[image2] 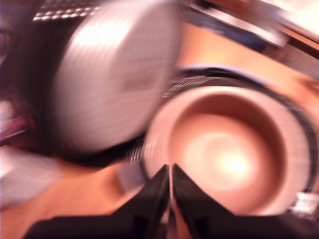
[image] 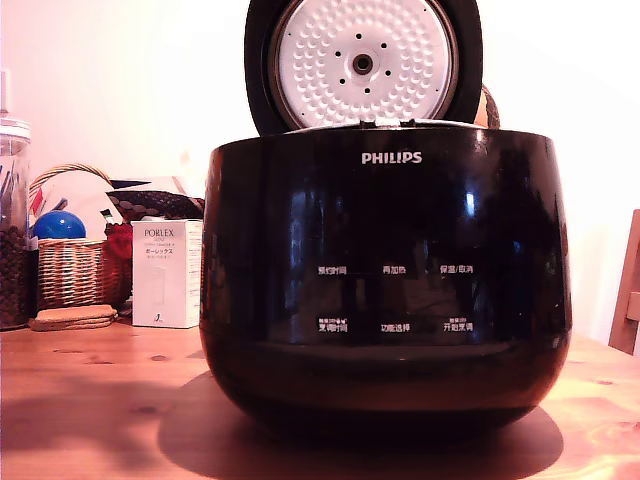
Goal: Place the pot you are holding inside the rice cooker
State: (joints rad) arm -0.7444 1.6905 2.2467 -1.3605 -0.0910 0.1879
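The rice cooker (image: 385,290) reads PHILIPS; the white box (image: 166,273) reads PORLEX.

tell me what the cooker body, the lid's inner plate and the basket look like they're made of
Rice cooker body: glossy black, probably plastic; it mirrors the room and has printed white labels.
Inner plate: white and matte with rows of dimples, possibly coated metal; hard to be sure.
Basket: woven wicker or rattan, going by the tan interlaced strands.

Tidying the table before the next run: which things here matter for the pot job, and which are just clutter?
Job: rice cooker, its open lid, pot, fingers clear of the pot.
Lying about: wicker basket, blue ball, white box, jar, cork mats.
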